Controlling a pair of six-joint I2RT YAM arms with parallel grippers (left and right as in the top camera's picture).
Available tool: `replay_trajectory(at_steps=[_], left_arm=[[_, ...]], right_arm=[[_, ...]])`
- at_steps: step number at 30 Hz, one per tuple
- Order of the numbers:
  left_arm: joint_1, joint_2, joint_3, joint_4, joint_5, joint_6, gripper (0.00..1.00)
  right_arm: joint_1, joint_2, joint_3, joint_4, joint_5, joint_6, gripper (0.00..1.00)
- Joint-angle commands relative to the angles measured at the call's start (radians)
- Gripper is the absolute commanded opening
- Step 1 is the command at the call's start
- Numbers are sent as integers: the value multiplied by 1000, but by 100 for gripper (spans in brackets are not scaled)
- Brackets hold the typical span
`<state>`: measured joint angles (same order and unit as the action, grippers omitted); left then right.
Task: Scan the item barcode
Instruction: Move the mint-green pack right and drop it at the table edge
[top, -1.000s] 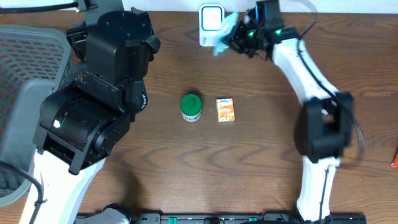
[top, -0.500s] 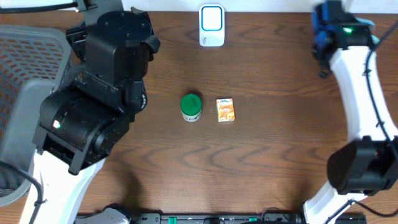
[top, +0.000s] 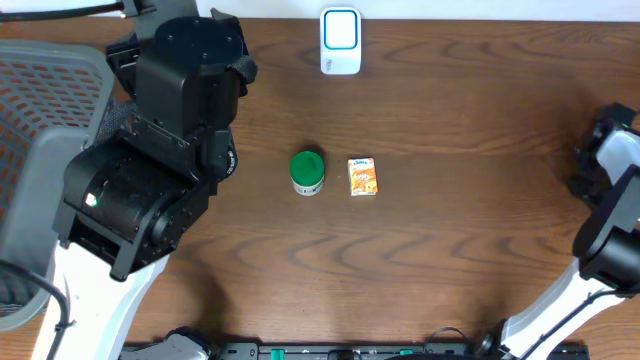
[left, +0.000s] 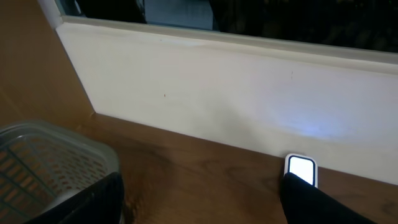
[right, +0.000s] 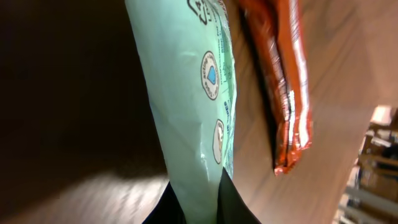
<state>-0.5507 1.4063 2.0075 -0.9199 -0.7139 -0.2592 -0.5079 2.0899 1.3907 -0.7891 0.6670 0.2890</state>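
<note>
Spanning the whole overhead view, the brown wooden table (top: 450, 270) carries everything else. Next in bulk, the black left arm (top: 160, 150) fills the table's left side, partly covering a grey mesh basket (top: 50, 90) at the left edge. The white and black right arm (top: 610, 210) is bent at the far right edge, well apart from the things in the middle. From the left wrist camera a white wall (left: 217, 87) runs along the back of the table, and the left gripper (left: 204, 183) has its two dark fingers (left: 93, 202) spread wide over bare wood, the basket's corner showing low on the left. The white scanner (top: 340, 42), its face lit pale blue, stands at the back edge near the middle, against the wall. The mint-green packet (right: 186, 93), with round printed marks on its side, is out by the table's right edge, far from the scanner. It is pinched in the right gripper (right: 198, 205), whose jaws are pressed together on it at the bottom of the right wrist view. An orange-red packet (right: 283, 93) lies on the wood just beside the held one; whether they touch I cannot tell. In the middle of the table a green-lidded jar (top: 307, 172) stands upright, and just to its right lies a small orange box (top: 363, 177), the two apart.
</note>
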Motion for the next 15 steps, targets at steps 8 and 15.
replay_trajectory(at_steps=[8,15], left_arm=[[2,-11,3,3,-20,-5,80],[2,-11,3,0,-20,-5,80]], right_arm=[[17,-51,326,-255,-439,-107,99],[169,-54,520,-426,-1060,-103,99]])
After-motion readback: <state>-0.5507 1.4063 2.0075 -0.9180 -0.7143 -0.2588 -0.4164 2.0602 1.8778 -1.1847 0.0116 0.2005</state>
